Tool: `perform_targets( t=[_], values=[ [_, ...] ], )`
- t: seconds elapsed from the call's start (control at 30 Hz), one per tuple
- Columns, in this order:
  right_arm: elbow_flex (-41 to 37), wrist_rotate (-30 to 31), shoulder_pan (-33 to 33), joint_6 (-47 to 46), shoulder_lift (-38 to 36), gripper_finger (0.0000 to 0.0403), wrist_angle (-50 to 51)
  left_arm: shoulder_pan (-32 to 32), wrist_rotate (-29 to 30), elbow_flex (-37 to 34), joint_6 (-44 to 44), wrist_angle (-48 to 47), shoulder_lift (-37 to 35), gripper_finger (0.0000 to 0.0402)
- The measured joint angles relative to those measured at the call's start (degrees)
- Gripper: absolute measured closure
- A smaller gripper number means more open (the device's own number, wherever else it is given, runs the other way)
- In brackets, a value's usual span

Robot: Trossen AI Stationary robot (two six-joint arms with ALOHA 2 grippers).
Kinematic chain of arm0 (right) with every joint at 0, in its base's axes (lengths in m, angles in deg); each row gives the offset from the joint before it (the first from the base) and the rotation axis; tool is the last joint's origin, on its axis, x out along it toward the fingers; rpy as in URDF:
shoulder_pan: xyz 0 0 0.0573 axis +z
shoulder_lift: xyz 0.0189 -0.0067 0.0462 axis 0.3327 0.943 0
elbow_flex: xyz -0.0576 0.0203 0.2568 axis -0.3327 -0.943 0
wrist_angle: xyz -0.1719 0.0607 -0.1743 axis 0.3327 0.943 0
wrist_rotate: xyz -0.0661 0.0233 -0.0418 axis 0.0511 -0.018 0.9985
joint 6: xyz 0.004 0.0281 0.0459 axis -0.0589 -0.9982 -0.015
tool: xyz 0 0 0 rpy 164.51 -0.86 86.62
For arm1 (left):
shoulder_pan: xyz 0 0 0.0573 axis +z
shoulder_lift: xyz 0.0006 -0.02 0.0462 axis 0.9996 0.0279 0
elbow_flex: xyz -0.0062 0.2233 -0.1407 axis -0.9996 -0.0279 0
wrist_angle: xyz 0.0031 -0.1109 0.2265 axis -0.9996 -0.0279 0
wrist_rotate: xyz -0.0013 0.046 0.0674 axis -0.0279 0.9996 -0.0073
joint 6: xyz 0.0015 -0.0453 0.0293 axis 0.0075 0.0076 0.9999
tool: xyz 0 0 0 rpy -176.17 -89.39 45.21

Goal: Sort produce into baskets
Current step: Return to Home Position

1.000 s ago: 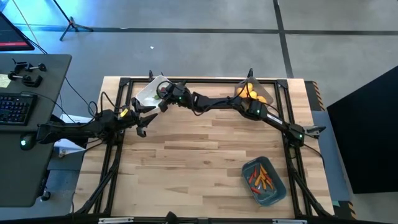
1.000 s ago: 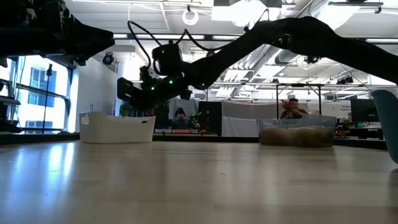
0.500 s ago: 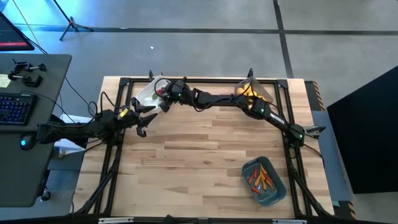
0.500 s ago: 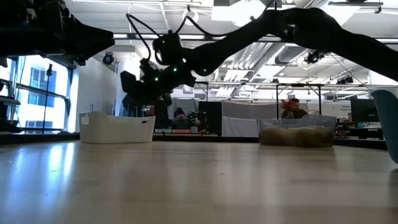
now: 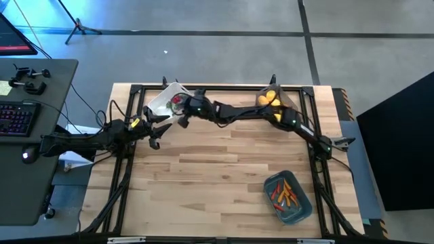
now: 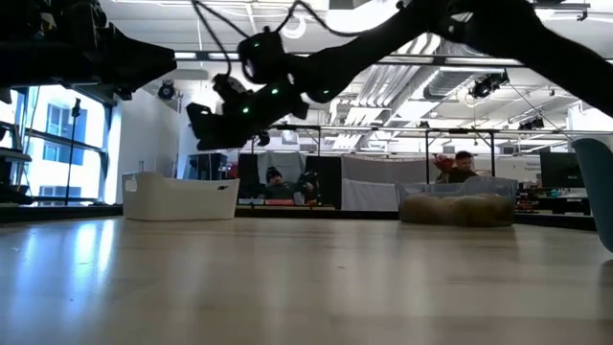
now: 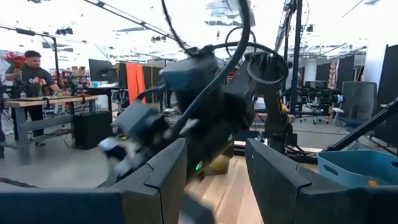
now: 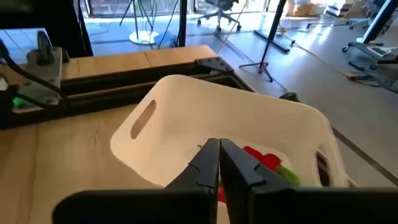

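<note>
My right gripper [image 8: 218, 149] is shut and hangs above the white basket [image 5: 163, 104] at the table's far left. Red and green pieces [image 8: 268, 163] lie on that basket's floor. A sliver of red shows in the slit between the fingers; I cannot tell whether it is held. My left gripper [image 5: 154, 133] is open and empty, near the left edge, just on the near side of the white basket. The grey basket [image 5: 274, 100] at the far right holds yellow and orange fruits. The blue-teal basket [image 5: 288, 198] at the near right holds thin orange and red pieces.
The right arm [image 5: 244, 112] stretches along the far side of the table from right to left. A black frame [image 5: 135, 88] runs along the table's edges. Bare wood [image 5: 203, 176] lies in the middle and near left. People stand in the room beyond the table.
My right gripper has risen a little and tipped over the white basket, staying shut. The red pieces in the basket now show beside it in the high view.
</note>
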Motion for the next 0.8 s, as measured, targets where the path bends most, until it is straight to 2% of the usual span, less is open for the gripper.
perform_targets(
  t=[0.17, 0.3, 0.53, 0.67, 0.8],
  values=[
    [-17.2, -0.4, 0.0, 0.0, -9.8, 0.0402, -10.9, 0.0, 0.0, 0.0, 0.4, 0.0, 0.0, 0.0250],
    [-31.3, -4.7, -0.1, -0.2, -19.0, 0.0403, -17.4, 0.0, 0.4, 0.0, 0.4, 0.0, 0.0, 0.0250],
    [-51.6, -15.0, -1.1, 1.0, -35.5, 0.0403, -21.3, 0.1, 1.2, 0.0, 0.4, 0.1, 0.0, 0.0250],
    [-62.4, -16.3, -1.2, 2.0, -45.8, 0.0403, -25.7, 0.1, 1.3, 0.0, 0.8, 0.2, 0.0, 0.0250],
    [-71.8, -16.3, -1.7, 2.4, -55.4, 0.0403, -25.7, 0.1, 1.3, 0.0, 1.0, 0.3, 0.0, 0.0250]
  ],
)
